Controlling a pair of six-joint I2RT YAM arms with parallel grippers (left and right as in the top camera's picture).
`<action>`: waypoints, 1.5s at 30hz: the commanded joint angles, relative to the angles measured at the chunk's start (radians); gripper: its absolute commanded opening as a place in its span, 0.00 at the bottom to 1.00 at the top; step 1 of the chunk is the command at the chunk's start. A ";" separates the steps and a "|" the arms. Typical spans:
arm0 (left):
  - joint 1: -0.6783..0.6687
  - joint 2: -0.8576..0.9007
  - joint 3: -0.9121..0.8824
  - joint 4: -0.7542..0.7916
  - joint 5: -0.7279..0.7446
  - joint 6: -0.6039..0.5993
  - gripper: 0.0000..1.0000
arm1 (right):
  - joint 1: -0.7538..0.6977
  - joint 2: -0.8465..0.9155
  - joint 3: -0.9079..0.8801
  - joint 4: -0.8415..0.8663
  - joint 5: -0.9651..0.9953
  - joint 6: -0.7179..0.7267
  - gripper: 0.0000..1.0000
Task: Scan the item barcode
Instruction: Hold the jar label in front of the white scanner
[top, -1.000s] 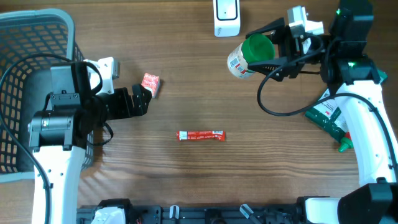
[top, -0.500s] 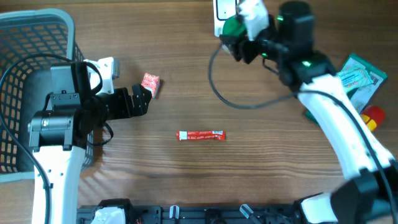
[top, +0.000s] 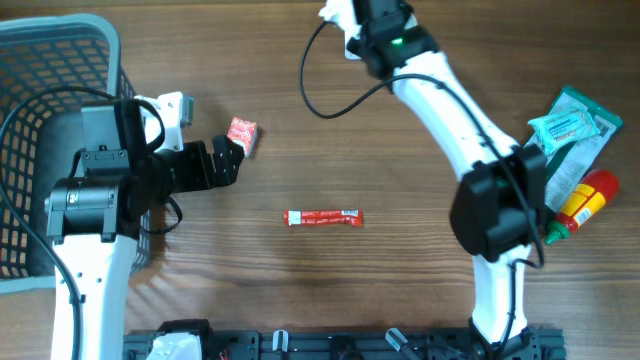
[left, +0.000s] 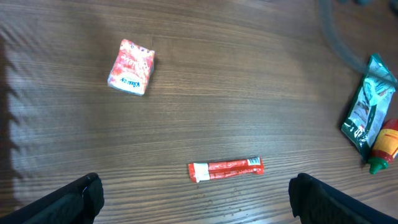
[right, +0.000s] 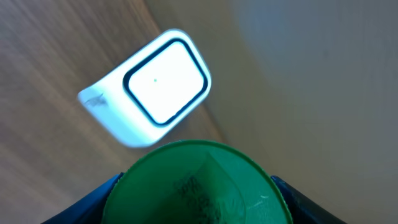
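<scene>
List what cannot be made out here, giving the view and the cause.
- Right wrist: the green-capped jar shows only its cap, itself cut by the bottom edge; its barcode is unseen.
- Overhead: the right arm hides the jar at the top edge.
- Left wrist: print on the red sachet is too small to read; the right edge cuts the red bottle.

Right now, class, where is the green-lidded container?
In the right wrist view, the green-lidded container is held in the right gripper, low in the frame, just in front of the white scanner near the table's far edge.
</scene>
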 joint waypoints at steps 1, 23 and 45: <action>0.000 -0.002 0.007 0.002 0.016 0.023 1.00 | 0.038 0.075 0.032 0.146 0.175 -0.274 0.04; 0.000 -0.002 0.007 0.002 0.016 0.023 1.00 | 0.074 0.227 0.031 0.426 0.183 -0.623 0.04; 0.000 -0.002 0.007 0.002 0.016 0.023 1.00 | 0.058 0.267 0.031 0.507 0.219 -0.625 0.04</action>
